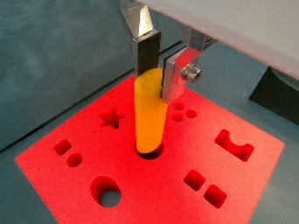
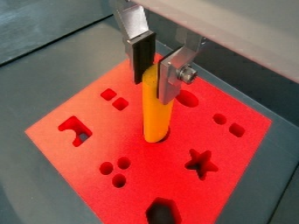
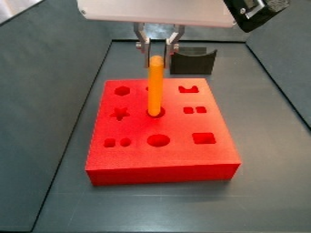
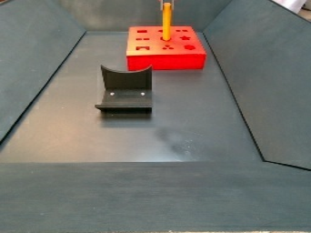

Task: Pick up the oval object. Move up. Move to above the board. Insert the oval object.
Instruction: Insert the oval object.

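Note:
The oval object [image 1: 149,114] is a slim orange-yellow peg that hangs upright over the middle of the red board [image 1: 162,186]. Its lower end hangs just above a cut-out hole [image 2: 156,138] there. My gripper [image 1: 159,80] is straight above the board, shut on the peg's top end, with a finger on each flat side. Both wrist views show the same grip [image 2: 156,87]. In a side view the peg [image 3: 157,86] hangs from the gripper just above the board. From far off, the peg [image 4: 166,20] is held just above the board [image 4: 170,62].
The dark fixture [image 4: 124,89] stands on the grey floor in front of the board, and behind it [image 3: 191,62] in a side view. Sloped grey walls close in the floor on both sides. Star, circle, square and notched holes surround the peg.

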### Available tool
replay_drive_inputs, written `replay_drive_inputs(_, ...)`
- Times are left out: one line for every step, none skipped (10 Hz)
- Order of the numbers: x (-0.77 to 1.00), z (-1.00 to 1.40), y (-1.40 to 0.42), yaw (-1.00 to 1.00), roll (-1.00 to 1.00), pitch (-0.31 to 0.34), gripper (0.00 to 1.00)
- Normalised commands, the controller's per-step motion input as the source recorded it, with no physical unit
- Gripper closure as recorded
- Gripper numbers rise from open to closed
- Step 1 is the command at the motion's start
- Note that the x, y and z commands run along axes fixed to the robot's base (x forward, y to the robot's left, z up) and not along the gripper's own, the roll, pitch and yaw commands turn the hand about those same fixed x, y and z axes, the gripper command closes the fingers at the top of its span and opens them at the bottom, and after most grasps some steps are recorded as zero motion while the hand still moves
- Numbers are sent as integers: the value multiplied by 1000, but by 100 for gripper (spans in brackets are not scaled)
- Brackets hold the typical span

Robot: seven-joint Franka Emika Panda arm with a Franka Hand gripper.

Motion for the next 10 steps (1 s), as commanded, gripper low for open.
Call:
replay_drive_inputs(100,31,0,-51,34,73,100)
replay_drive_inputs(151,17,0,-69,41,77,100)
replay_drive_inputs(186,3,0,-43,49,93,100)
replay_drive_inputs(171,0,0,0,57,99,100)
replay_drive_inputs(149,0,0,0,70,101,100)
replay_drive_inputs(123,0,-14,0,89,93,100)
replay_drive_inputs(66,0,-40,0,106,74,100)
replay_drive_inputs(9,0,-89,0,121,50,100)
replay_drive_inputs(0,-46,-86,0,117,30,100)
replay_drive_inputs(0,-69,-63,0,116,31,100)
